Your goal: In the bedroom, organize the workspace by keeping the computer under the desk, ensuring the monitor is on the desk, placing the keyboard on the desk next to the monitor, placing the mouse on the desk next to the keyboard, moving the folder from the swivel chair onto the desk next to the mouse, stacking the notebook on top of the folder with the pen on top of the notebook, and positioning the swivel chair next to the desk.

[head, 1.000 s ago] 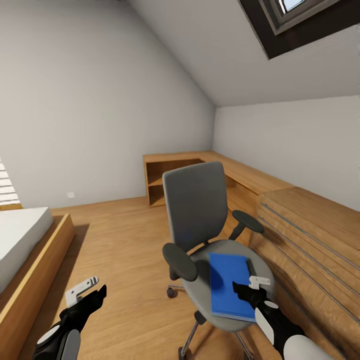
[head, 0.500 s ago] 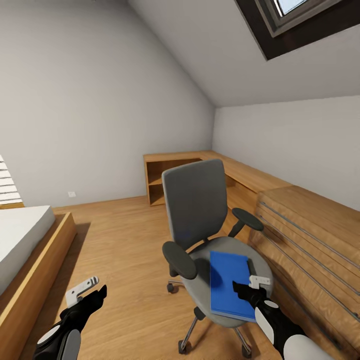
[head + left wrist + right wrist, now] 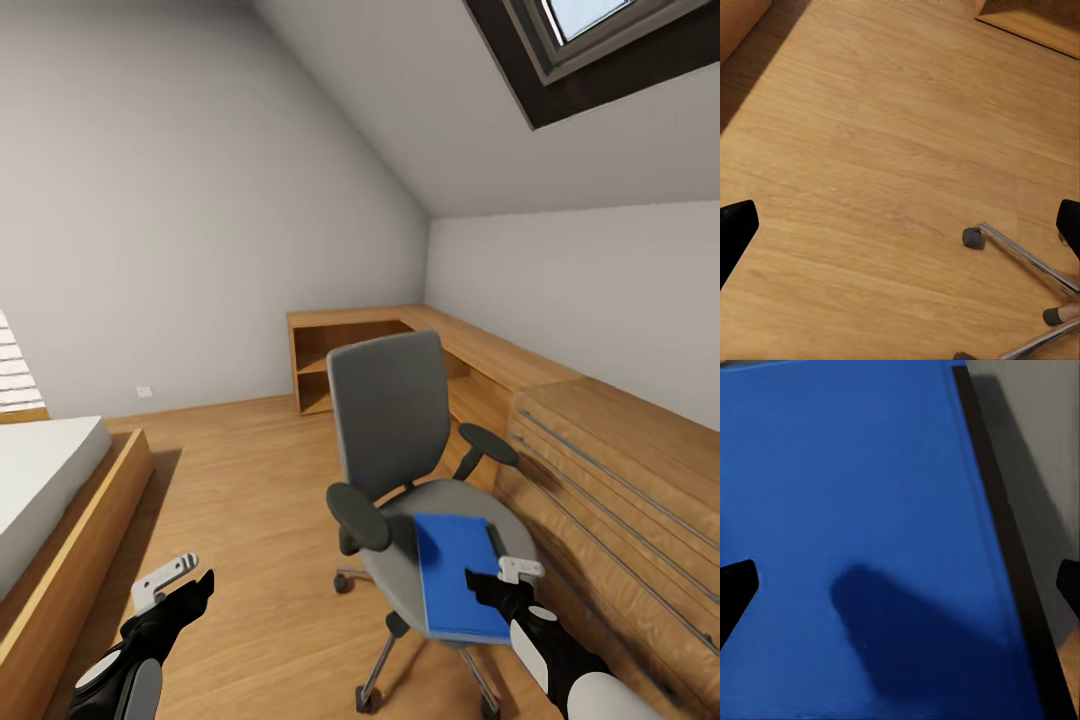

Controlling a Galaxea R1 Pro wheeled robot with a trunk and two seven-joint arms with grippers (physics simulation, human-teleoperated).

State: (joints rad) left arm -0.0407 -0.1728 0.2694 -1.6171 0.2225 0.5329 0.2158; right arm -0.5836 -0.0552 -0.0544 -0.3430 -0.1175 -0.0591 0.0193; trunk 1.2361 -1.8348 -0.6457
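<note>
A grey swivel chair (image 3: 390, 410) stands mid-room on the wood floor, and a blue folder (image 3: 450, 570) lies flat on its seat. My right gripper (image 3: 497, 585) hovers open just over the folder's near right corner. In the right wrist view the blue folder (image 3: 855, 510) is close beneath the right gripper (image 3: 900, 585), with its black edge and the grey seat (image 3: 1042, 450) alongside. My left gripper (image 3: 175, 598) hangs open over bare floor to the left of the chair. In the left wrist view the left gripper (image 3: 900, 232) looks down at the chair's chrome legs (image 3: 1020, 259).
A low wooden counter (image 3: 490, 350) with an open shelf unit (image 3: 335, 365) runs along the back and right walls. A wooden drawer block (image 3: 620, 470) sits close to the chair's right. A bed (image 3: 40, 480) in a wooden frame is at the left. A skylight (image 3: 590, 30) is overhead.
The chair has swivelled slightly, and the folder on its seat has turned with it. The whole view has shifted a little. Both grippers keep their places in the picture.
</note>
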